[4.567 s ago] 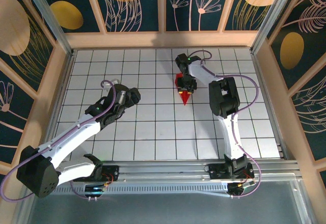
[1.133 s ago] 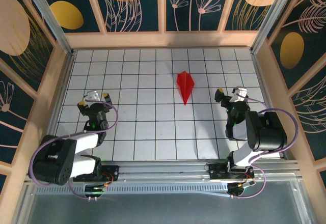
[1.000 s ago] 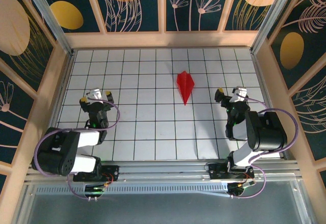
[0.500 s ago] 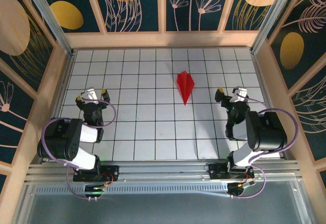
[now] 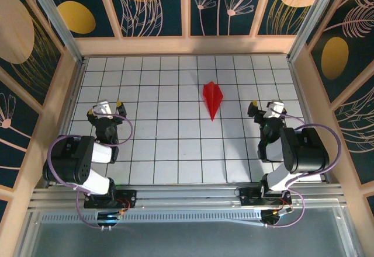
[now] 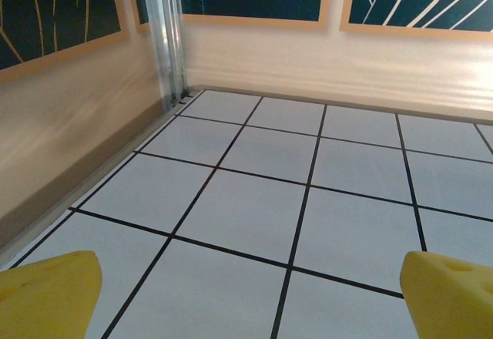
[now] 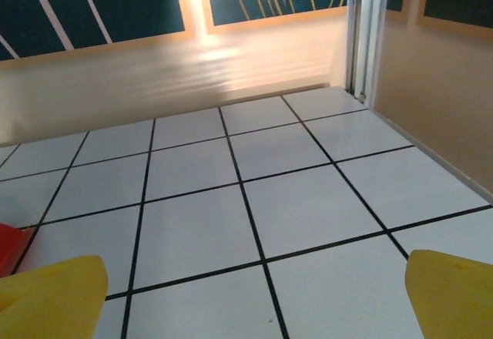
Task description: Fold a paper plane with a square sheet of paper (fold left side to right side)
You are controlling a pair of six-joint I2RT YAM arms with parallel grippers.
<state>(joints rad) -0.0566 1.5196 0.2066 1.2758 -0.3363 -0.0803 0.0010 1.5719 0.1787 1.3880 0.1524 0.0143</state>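
The red paper plane (image 5: 213, 99) lies flat on the white grid table, right of centre, its sharp tip toward the near edge; a sliver of the same red paper plane (image 7: 11, 248) touches the left edge of the right wrist view. My left gripper (image 5: 106, 108) is folded back at the near left, far from the plane, open with nothing between its yellow fingertips (image 6: 50, 293). My right gripper (image 5: 265, 107) rests at the near right, a couple of tiles to the right of the plane, open and empty, yellow fingertips (image 7: 451, 289) wide apart.
The white gridded table (image 5: 175, 140) is ringed by wooden walls (image 5: 187, 45) with aluminium corner posts (image 6: 166, 38). The left arm's body (image 5: 73, 166) and the right arm's body (image 5: 301, 152) sit folded near the front rail (image 5: 187, 195).
The left arm has finished pulling back toward its base, its gripper shifting slightly left. The right gripper has risen and pulled back from the plane to the near right. The plane stays where it lay.
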